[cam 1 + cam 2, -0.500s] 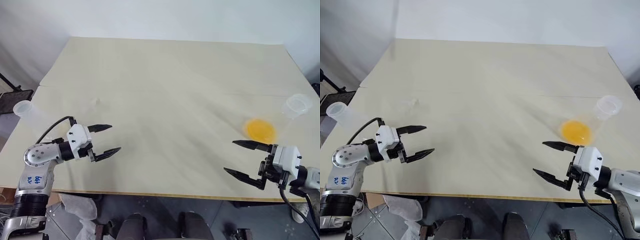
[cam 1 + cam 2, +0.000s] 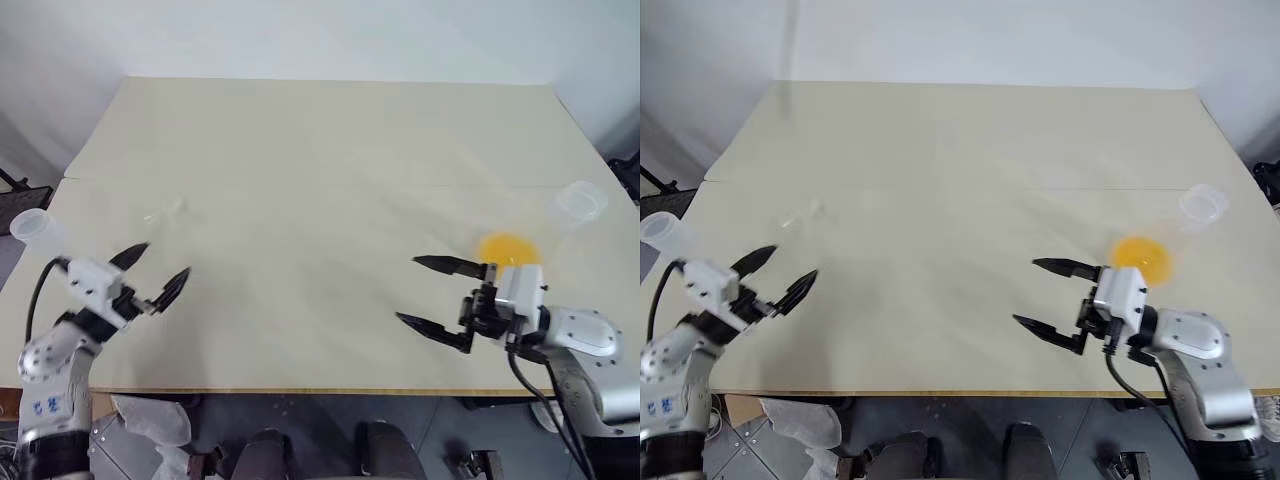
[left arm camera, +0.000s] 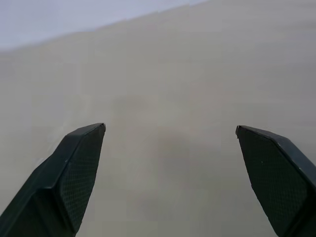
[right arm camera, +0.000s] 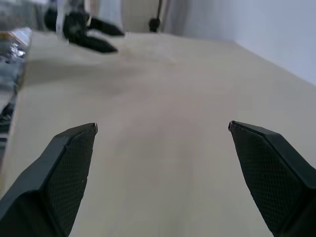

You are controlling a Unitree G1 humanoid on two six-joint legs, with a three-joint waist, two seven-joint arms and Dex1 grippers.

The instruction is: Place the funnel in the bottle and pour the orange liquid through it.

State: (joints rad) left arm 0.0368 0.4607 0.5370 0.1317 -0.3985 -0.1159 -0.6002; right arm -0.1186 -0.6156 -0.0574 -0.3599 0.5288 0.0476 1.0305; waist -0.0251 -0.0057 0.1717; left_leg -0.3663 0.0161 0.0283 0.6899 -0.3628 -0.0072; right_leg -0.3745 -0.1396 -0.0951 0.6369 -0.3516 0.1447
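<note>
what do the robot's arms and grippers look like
Both arms are silver-grey metal with a black cable looping to each wrist. The left gripper and right gripper each have a white housing and two black pointed fingers with textured pads. The left forearm carries blue handwritten marks.

The worktop [image 2: 330, 150] is a pale cream board with a smooth matt face. The bottle [image 2: 28, 226], at nine o'clock, is frosted whitish plastic. At three o'clock a clear, glossy cup [image 2: 560, 215] lets the orange liquid [image 2: 508, 248] show through. Both tools, left [image 2: 160, 272] and right [image 2: 425, 292], have matt black fingers [image 3: 74, 177] with finely textured pads and white plastic housings.
</note>
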